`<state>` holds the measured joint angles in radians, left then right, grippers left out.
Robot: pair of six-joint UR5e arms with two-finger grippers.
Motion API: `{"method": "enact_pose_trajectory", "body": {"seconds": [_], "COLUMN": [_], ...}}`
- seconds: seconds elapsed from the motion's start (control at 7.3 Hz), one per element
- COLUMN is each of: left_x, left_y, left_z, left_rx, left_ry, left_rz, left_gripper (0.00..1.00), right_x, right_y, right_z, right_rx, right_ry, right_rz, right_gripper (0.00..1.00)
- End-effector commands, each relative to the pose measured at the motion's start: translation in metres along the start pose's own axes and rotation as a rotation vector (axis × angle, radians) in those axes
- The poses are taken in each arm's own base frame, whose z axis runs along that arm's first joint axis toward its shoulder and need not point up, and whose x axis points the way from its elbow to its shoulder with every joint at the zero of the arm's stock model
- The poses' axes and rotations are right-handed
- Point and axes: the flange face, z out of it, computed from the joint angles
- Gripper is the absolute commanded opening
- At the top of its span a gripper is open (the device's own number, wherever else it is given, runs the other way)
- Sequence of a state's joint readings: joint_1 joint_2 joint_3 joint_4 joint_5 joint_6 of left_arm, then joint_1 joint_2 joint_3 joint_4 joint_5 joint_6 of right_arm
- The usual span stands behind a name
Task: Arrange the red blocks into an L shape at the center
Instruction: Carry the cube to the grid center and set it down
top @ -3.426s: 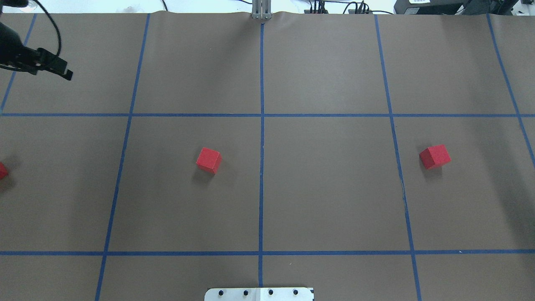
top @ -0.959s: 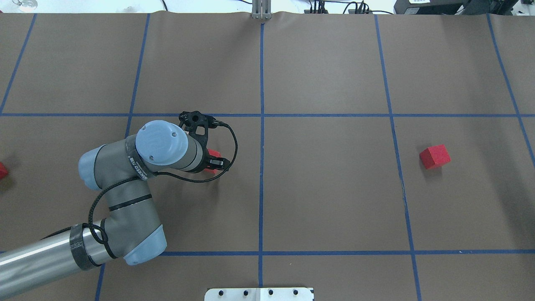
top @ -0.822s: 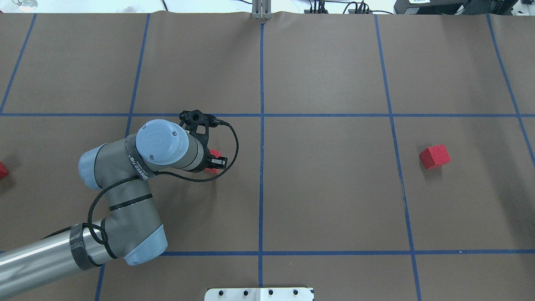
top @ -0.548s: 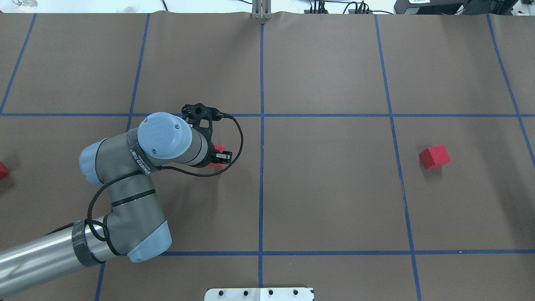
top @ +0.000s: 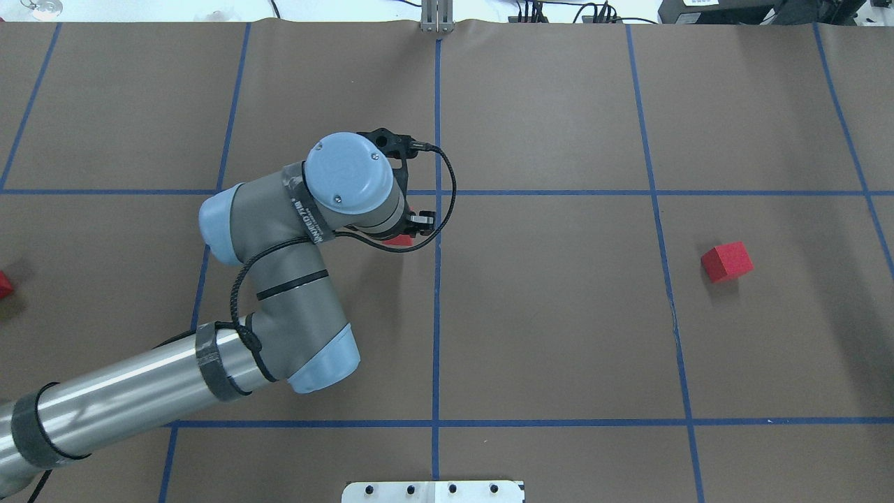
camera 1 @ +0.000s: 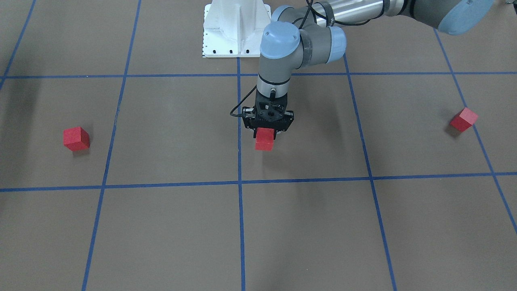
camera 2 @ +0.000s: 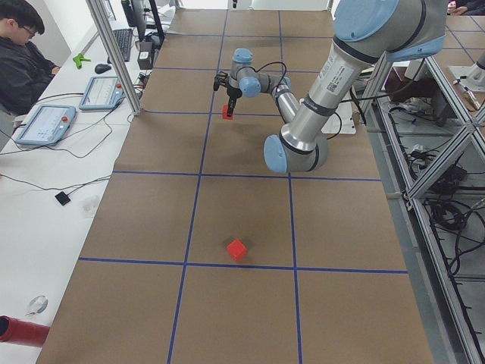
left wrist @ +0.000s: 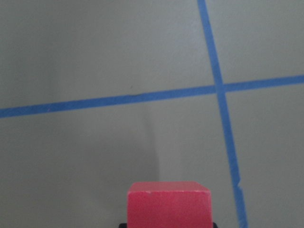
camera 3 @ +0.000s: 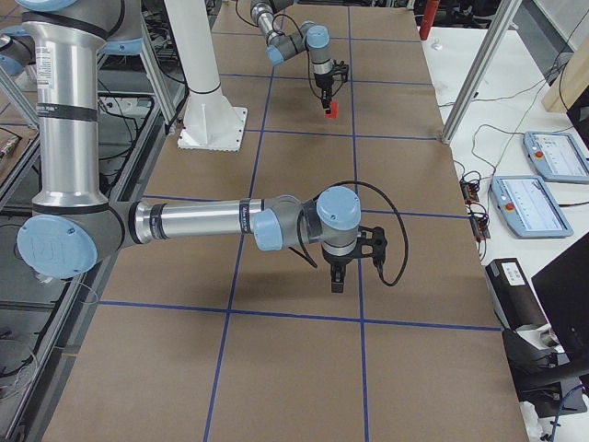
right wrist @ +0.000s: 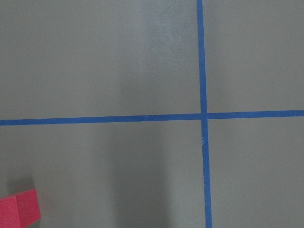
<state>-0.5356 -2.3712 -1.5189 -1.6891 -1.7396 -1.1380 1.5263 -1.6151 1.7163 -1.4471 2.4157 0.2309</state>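
Observation:
My left gripper (camera 1: 267, 130) is shut on a red block (camera 1: 265, 140) and holds it a little above the brown floor, just on my left of the middle blue line (top: 436, 314). In the overhead view only a sliver of this block (top: 399, 240) shows under the wrist. A second red block (top: 726, 262) lies at the right and a third (top: 3, 285) at the left edge. My right gripper (camera 3: 336, 281) shows only in the exterior right view, pointing down over the right part of the floor. It is open. A red block (right wrist: 16, 211) shows in the right wrist view.
The white base plate (top: 433, 491) sits at the near edge on the middle line, and a metal post (top: 437, 17) at the far edge. A seated operator (camera 2: 21, 53) and tablets (camera 2: 45, 123) are at a white bench beside the floor.
My left arm came in from the far left and shut on the block left of centre. In the last second it carried the block to the right and away from me, toward the middle line.

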Motion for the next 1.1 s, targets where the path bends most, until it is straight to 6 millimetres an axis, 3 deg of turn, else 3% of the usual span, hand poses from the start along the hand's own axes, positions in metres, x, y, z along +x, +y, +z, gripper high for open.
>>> {"method": "enact_pose_trajectory", "body": {"seconds": [0.0,0.27,0.96], "left_x": [0.033,0.051,0.055], "left_y": [-0.02,-0.028,-0.012], "left_z": [0.011,0.023,0.041], "left_rx": [-0.005,-0.018,-0.044], "left_ry": [-0.017,-0.037,-0.058], "left_rz": [-0.033,-0.035,-0.026], "left_gripper": [0.0,0.0,0.0], "right_x": [-0.002,-0.002,-0.002], "right_y": [-0.002,-0.002,-0.002], "right_z": [-0.001,-0.001,-0.001], "right_rx": [0.004,0.004,0.004], "right_ry": [0.0,0.0,0.0], "right_rz": [-0.003,-0.003,-0.003], "right_gripper": [0.99,0.99,0.99]}}
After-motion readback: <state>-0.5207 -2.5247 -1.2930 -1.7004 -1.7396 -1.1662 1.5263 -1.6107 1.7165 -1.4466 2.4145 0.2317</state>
